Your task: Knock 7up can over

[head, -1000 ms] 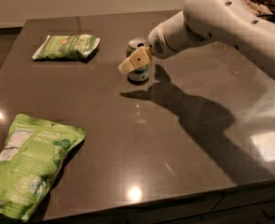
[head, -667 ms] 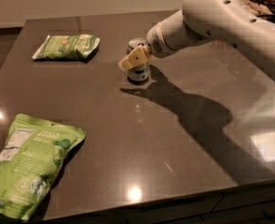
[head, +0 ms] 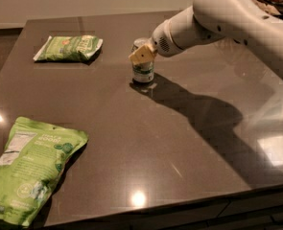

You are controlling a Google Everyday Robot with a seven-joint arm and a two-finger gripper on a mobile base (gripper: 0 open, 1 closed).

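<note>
We see a dark, glossy brown table (head: 179,152) with bright ceiling lights reflected near its front edge and at the right. A pale wall runs behind it, and dark floor shows at the far left. One green bag (head: 69,48) lies flat at the far left of the table, and another (head: 30,169) lies at the near left corner. The can (head: 144,73) stands upright a little behind the table's middle, its long axis vertical and its silver top facing up. The white arm (head: 227,13) reaches in from the upper right. Its tan end effector (head: 142,55) sits at the can's top rim, covering part of it. We cannot tell whether it is spread or pressed together.
</note>
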